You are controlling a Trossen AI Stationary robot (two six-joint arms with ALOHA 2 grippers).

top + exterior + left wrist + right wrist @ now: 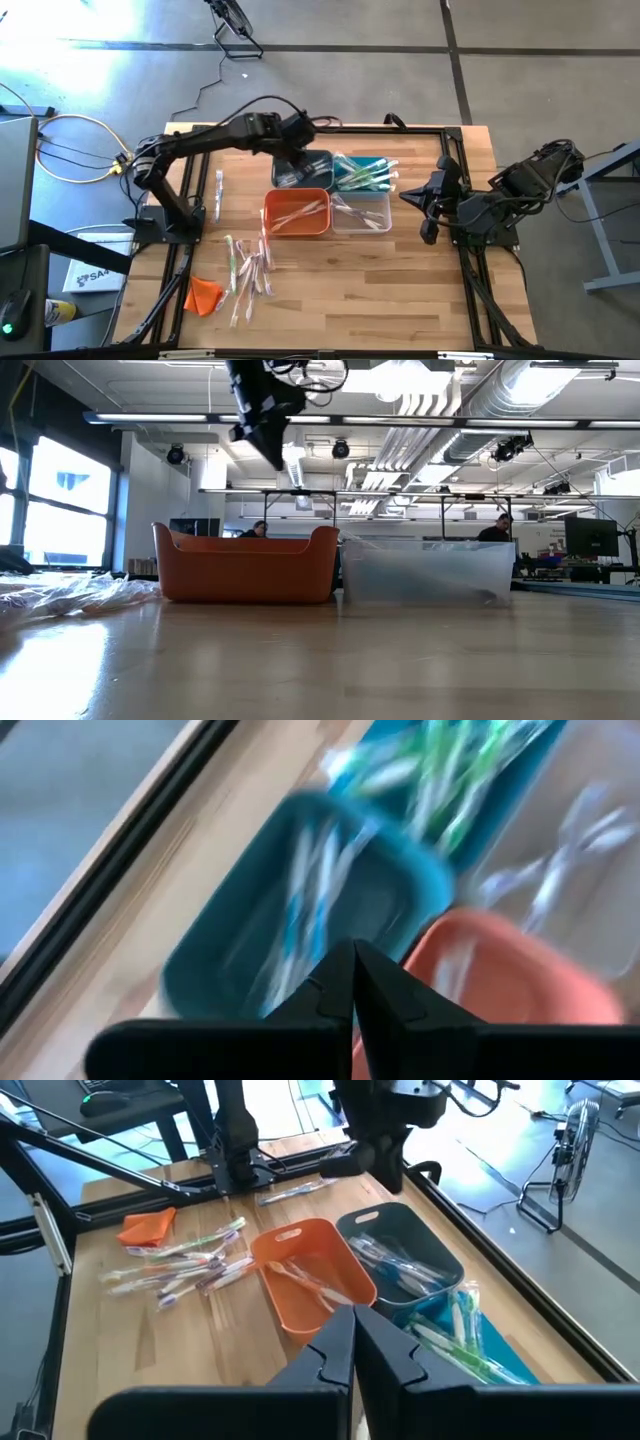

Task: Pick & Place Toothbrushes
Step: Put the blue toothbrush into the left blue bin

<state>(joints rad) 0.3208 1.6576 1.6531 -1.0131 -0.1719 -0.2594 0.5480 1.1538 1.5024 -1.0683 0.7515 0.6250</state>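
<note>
1. The left hand (300,150) hangs above the dark grey bin (303,170), its fingers pressed together with nothing between them. The teal bin (362,172) is just beside the grey one on the side away from the left arm's base; the orange bin (297,212) and the clear bin (362,212) sit touching each other, nearer the bench's front edge.
2. Toothbrushes lie in all four bins: blue-handled in the grey one, green-handled in the teal one, pale ones in the orange and clear bins. A loose heap of toothbrushes (248,270) lies on the bench (400,290), well apart from the left hand, beyond the orange bin from it. One single toothbrush (219,190) lies near the left arm's base. An orange cloth lump (203,293) sits just beside the heap.
3. The right hand (410,197) waits high above the bench, well clear of the clear bin, fingers closed and empty.
4. The left wrist view is smeared by motion, so single brushes in the grey bin cannot be told apart. From the low view the grey and teal bins are hidden behind the orange and clear ones, and the left hand shows only at the upper edge.
5. The broad front part of the bench is bare wood; black frame rails run along the bench's sides and back edge, close behind the grey and teal bins.
</note>
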